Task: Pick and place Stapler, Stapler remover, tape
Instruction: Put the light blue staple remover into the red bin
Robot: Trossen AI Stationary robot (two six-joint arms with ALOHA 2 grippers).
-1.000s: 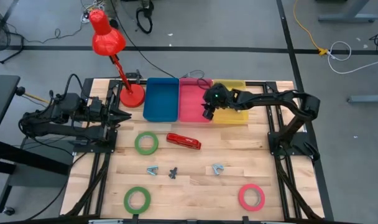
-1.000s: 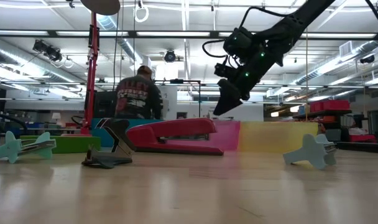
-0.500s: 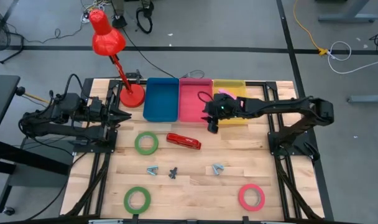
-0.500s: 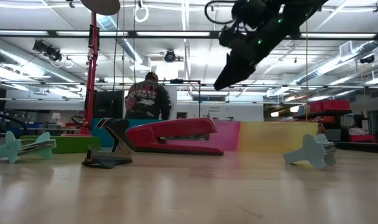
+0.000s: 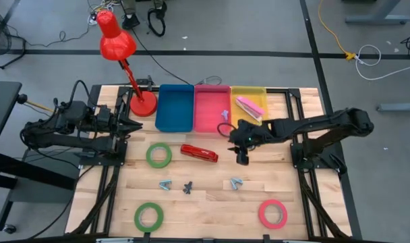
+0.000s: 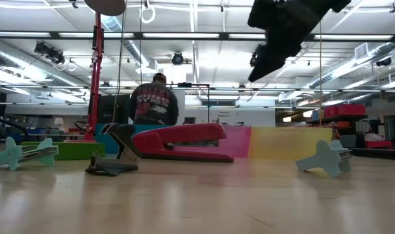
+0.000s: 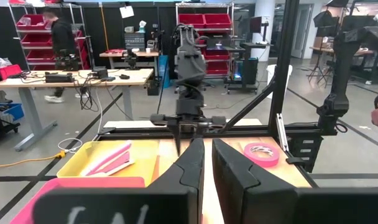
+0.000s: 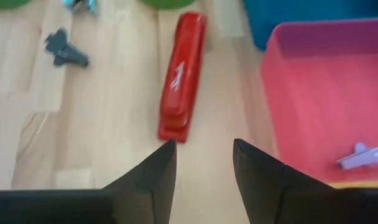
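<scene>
In the high view, going left to right, the left gripper (image 5: 127, 125) rests at the left edge of the table beside the red lamp (image 5: 117, 42), its fingers together and holding nothing. The blue bin (image 5: 174, 108) looks empty. Two green tape rolls, one (image 5: 158, 155) left of centre and one (image 5: 148, 216) at the lower left, lie on the wood, not yet placed. The red stapler (image 5: 199, 153) also lies loose at centre, with three removers below it: a pale one (image 5: 165, 184), a dark one (image 5: 187, 187) and another pale one (image 5: 236, 183). The pink bin (image 5: 211, 108) already holds one pale remover (image 5: 224, 115) and the yellow bin (image 5: 249, 105) a pink stapler (image 5: 249, 106), so I judge the sorting barely started. The right gripper (image 5: 242, 158) hangs right of centre just off the red stapler, fingers apart and empty. The pink tape (image 5: 273, 213) waits at the lower right. A second ago this gripper was above the seam of the pink and yellow bins, hiding the pink stapler; it has since swung down over open wood towards the red stapler, while the left arm has not moved.
</scene>
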